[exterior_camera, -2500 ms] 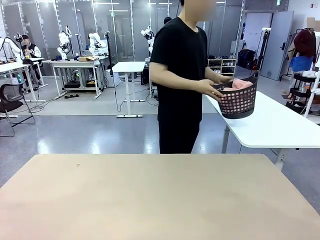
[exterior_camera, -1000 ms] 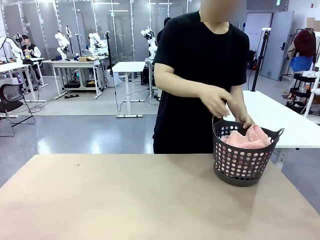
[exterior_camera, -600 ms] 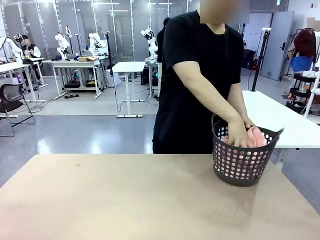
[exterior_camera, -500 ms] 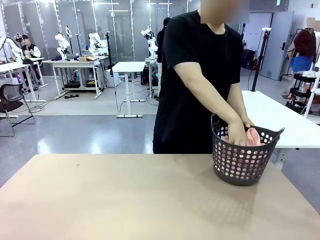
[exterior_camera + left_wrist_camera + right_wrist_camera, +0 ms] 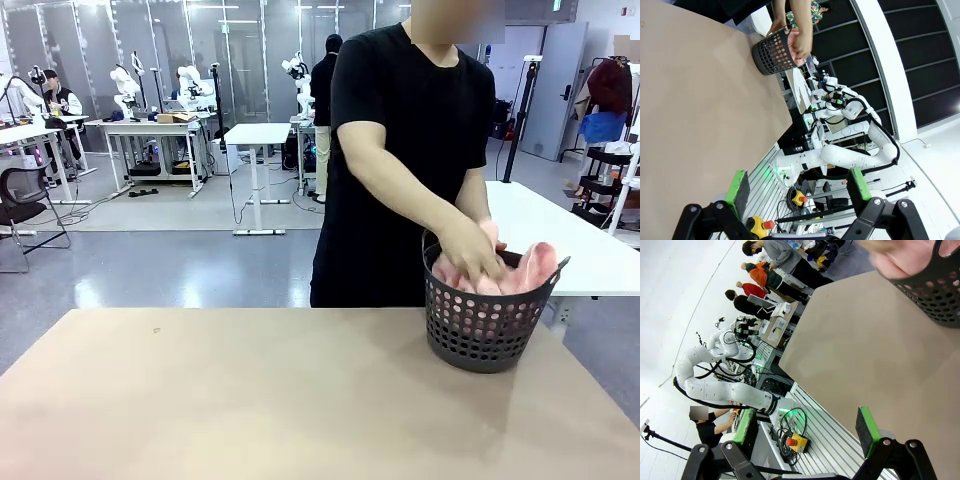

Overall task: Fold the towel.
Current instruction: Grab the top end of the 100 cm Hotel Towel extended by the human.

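The pale pink towel (image 5: pixel 536 262) lies bunched in a dark perforated basket (image 5: pixel 487 330) at the table's far right. A person in a black shirt stands behind the table with a hand (image 5: pixel 470 250) in the basket, gripping the towel. The left wrist view shows the basket (image 5: pixel 769 52) far off with the person's hand (image 5: pixel 800 42) over it. My left gripper (image 5: pixel 799 187) is open and holds nothing, well back from the basket. My right gripper (image 5: pixel 806 427) is open too, with the basket (image 5: pixel 935 295) ahead of it across the table.
The tan table (image 5: pixel 250 400) stretches wide in front of the basket. A white table (image 5: pixel 570 240) stands behind the person at the right. In each wrist view the other white arm (image 5: pixel 840 155) (image 5: pixel 715 385) stands raised beside the table's near edge.
The person carried the basket over and set it on the table's far right. They reached into it and have now bunched the towel up higher above the rim. Both grippers stayed open.
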You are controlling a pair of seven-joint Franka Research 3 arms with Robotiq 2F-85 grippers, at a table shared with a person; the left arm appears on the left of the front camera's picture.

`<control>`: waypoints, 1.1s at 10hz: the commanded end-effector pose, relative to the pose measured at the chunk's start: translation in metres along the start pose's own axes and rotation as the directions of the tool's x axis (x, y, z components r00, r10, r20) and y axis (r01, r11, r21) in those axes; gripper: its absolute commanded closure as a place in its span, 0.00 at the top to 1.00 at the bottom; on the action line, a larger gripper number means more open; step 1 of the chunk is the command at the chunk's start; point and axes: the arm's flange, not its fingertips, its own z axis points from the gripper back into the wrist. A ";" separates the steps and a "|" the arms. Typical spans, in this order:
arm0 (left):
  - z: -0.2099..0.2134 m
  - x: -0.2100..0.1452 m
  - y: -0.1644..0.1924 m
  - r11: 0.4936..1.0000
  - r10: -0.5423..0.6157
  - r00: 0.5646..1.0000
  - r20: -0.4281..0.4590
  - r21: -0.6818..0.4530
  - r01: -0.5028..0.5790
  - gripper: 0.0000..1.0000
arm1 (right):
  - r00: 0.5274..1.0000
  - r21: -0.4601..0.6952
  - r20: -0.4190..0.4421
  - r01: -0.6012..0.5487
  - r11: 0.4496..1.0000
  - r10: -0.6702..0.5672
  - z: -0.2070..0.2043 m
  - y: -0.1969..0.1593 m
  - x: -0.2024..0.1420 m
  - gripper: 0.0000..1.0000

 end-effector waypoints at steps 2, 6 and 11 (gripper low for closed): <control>0.001 -0.001 0.001 1.000 -0.019 1.000 -0.002 -0.009 0.019 1.00 | 1.000 0.014 0.012 -0.018 1.000 0.018 0.001 0.001 0.002 1.00; 0.001 -0.001 0.001 1.000 -0.019 1.000 -0.002 -0.009 0.019 1.00 | 1.000 0.014 0.012 -0.018 1.000 0.018 0.001 0.001 0.002 1.00; 0.001 -0.001 0.001 1.000 -0.019 1.000 -0.002 -0.009 0.019 1.00 | 1.000 0.014 0.012 -0.018 1.000 0.018 0.001 0.001 0.002 1.00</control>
